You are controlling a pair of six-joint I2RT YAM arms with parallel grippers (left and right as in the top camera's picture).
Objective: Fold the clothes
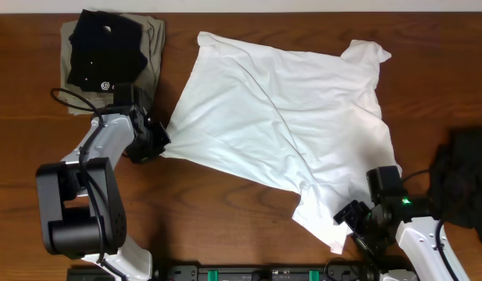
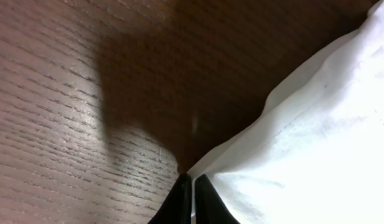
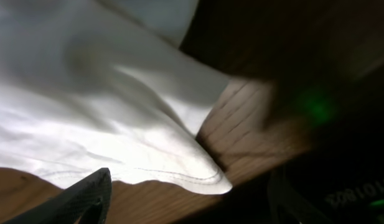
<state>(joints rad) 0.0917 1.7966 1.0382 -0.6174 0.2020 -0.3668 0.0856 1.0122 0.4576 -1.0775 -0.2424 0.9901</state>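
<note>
The clothes, a wrinkled white T-shirt (image 1: 280, 117), lie spread across the middle of the wooden table. My left gripper (image 1: 161, 139) sits at the shirt's left edge. In the left wrist view its dark fingers (image 2: 179, 205) are pressed together, with the white fabric's (image 2: 304, 143) edge pinched between them. My right gripper (image 1: 352, 221) is at the shirt's lower right corner. In the right wrist view its fingers (image 3: 79, 199) stand wide apart, and the stitched corner of the shirt (image 3: 179, 162) lies on the table just ahead of the gap, not gripped.
A folded black shirt (image 1: 104, 47) lies on a folded khaki garment (image 1: 153, 39) at the back left. A dark cloth heap (image 1: 463, 176) sits at the right edge. The table's front edge runs just behind both arm bases.
</note>
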